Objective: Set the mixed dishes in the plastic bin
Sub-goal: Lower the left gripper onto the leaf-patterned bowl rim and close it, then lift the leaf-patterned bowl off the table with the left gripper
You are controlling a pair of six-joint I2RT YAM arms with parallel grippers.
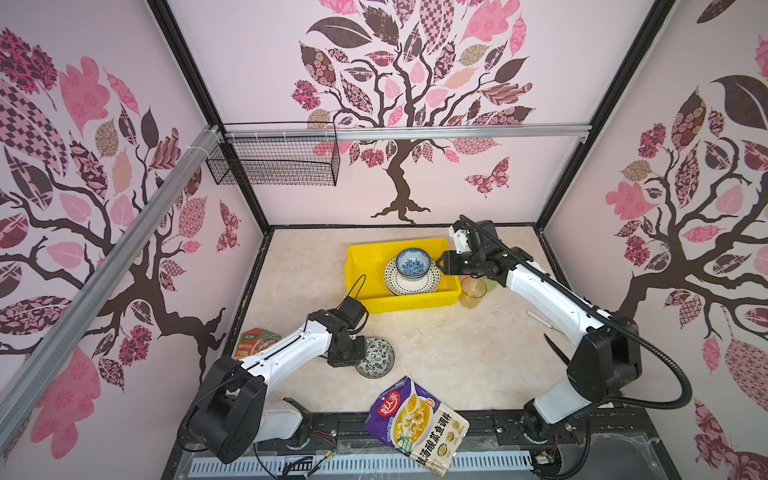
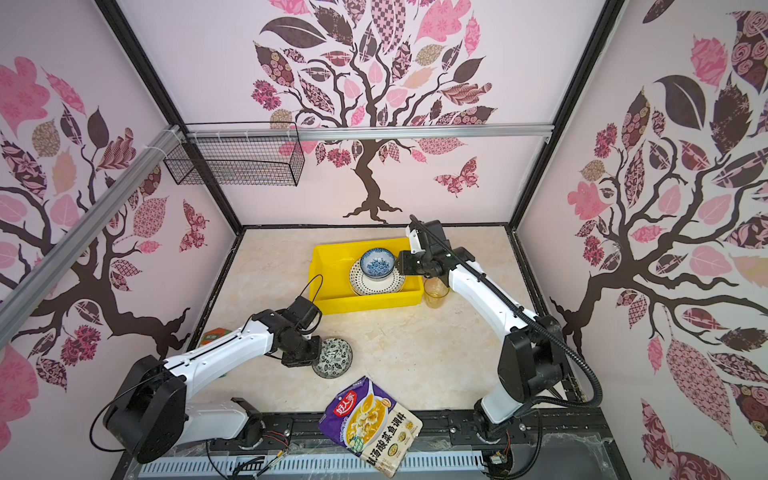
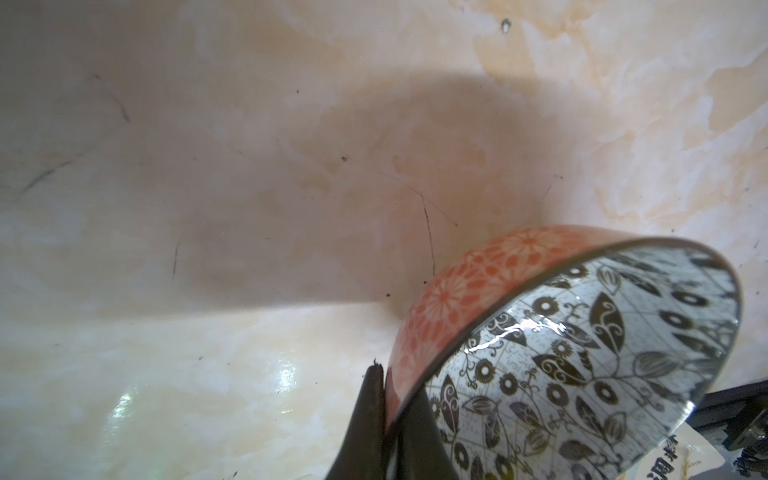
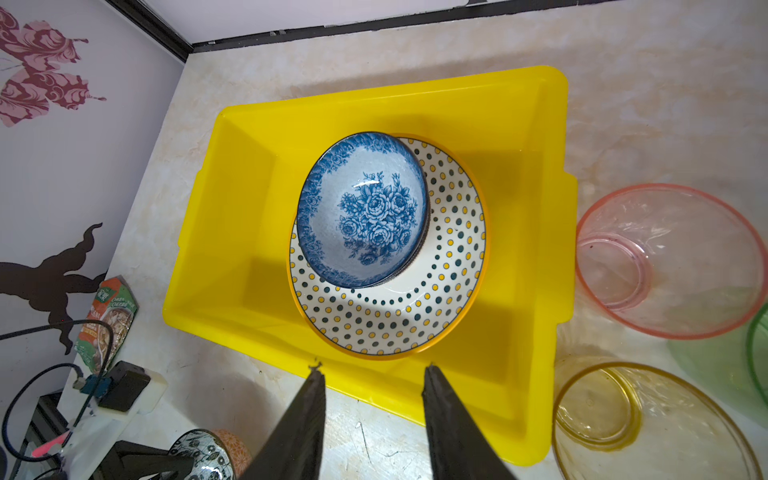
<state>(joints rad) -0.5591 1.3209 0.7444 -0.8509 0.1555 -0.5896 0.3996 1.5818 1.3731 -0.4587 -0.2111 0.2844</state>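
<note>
Left arm, wrist view: my left gripper (image 3: 386,388) is closed on the rim of the black-and-white bowl (image 3: 582,357), with one finger against the orange-patterned outer wall and the other inside. The bowl appears tilted; whether its foot touches the table (image 1: 436,353) I cannot tell. In both top views this bowl (image 1: 376,358) sits near the front of the table, well apart from the yellow bin (image 1: 365,257).

Right arm: my right gripper (image 4: 372,370) hangs open and empty, with its two fingers spread above the bin's wall (image 4: 232,208). In a top view it (image 1: 442,262) hovers at the bin's right end.

Inside the bin lies the dotted plate (image 4: 395,324) with a yellow rim, and the blue floral bowl (image 4: 365,212) stands upright on it.

Just beside the bin, on the table, stand three tumblers — the pink tumbler (image 4: 669,257), the amber tumbler (image 4: 648,419) and the green tumbler (image 4: 758,353), the last only partly in view.

Outlying items: the purple pouch (image 1: 417,424) lies at the table's front edge — the seasoning packet (image 1: 257,340) lies by the left wall.
</note>
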